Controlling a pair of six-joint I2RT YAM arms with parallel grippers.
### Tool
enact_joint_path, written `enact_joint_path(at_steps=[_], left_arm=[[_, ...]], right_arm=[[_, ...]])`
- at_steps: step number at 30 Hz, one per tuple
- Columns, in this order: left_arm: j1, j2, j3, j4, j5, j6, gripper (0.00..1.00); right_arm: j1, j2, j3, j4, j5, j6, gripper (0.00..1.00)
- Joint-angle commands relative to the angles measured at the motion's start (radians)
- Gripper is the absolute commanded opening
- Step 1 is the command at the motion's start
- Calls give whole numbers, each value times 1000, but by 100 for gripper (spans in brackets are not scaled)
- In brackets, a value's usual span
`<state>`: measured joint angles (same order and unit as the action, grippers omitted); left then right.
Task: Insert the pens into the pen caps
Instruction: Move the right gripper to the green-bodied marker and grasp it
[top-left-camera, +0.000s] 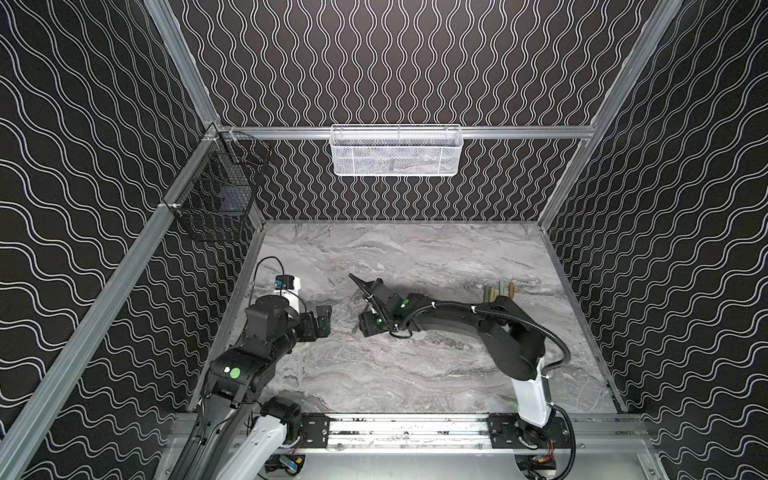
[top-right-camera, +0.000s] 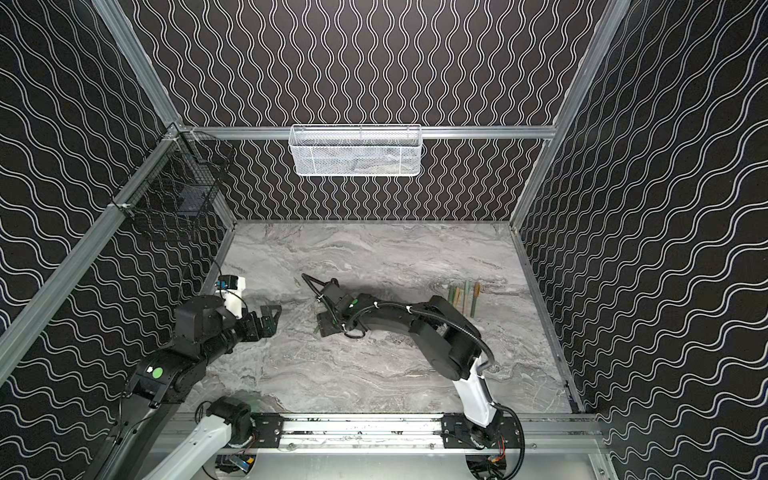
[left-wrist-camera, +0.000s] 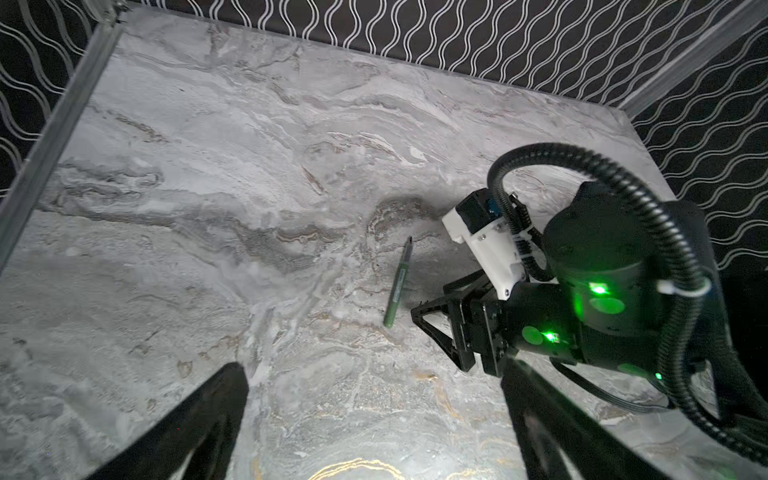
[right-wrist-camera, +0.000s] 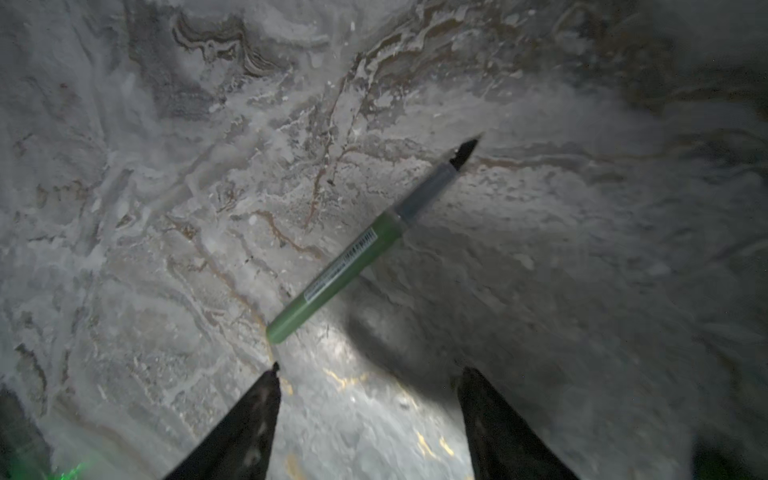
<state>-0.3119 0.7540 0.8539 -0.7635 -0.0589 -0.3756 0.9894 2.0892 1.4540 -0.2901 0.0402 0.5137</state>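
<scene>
A green pen (right-wrist-camera: 353, 257) lies uncapped on the marble table, its dark grey tip (right-wrist-camera: 465, 149) pointing away from my right gripper (right-wrist-camera: 368, 374). That gripper is open with nothing between its fingers, and the pen's blunt end sits just past one fingertip (right-wrist-camera: 272, 374). The left wrist view shows the same pen (left-wrist-camera: 398, 286) just to the side of the right gripper (left-wrist-camera: 432, 297). My left gripper (left-wrist-camera: 374, 415) stands open and empty, well apart from the pen. Several green and orange pens (top-right-camera: 463, 297) lie in a row at the back right. No separate pen cap shows.
A white mesh basket (top-left-camera: 397, 151) hangs on the back rail and a black wire basket (top-left-camera: 220, 195) on the left rail. The right arm (top-left-camera: 490, 328) reaches across the middle of the marble table (top-left-camera: 415, 374). Patterned walls close in three sides.
</scene>
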Motion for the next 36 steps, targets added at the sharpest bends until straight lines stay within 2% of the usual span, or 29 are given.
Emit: enact_joint_path(at_steps=[1, 7, 11, 13, 16, 18, 24, 26, 30, 36], left_arm=[[2, -24, 0, 7, -64, -20, 98], [4, -47, -4, 15, -60, -18, 99], [10, -44, 1, 9, -61, -17, 98], [14, -47, -1, 13, -59, -18, 99], [20, -51, -4, 17, -53, -18, 99], [23, -48, -5, 19, -46, -16, 99], [33, -41, -6, 23, -32, -13, 99], [35, -45, -6, 24, -28, -13, 99], [35, -47, -7, 27, -20, -11, 99], [35, -63, -8, 28, -21, -13, 99]], right_arm=[[18, 56, 79, -56, 72, 66, 71], [44, 146, 216, -186, 183, 48, 71], [50, 161, 230, -209, 206, 33, 66], [51, 161, 222, -220, 213, 29, 59], [51, 151, 199, -228, 216, 14, 40], [52, 137, 175, -235, 212, 4, 33], [49, 83, 79, -224, 195, -31, 22], [46, 75, 61, -223, 185, -38, 23], [23, 66, 44, -205, 166, -39, 32], [-50, 92, 78, -218, 94, -74, 34]])
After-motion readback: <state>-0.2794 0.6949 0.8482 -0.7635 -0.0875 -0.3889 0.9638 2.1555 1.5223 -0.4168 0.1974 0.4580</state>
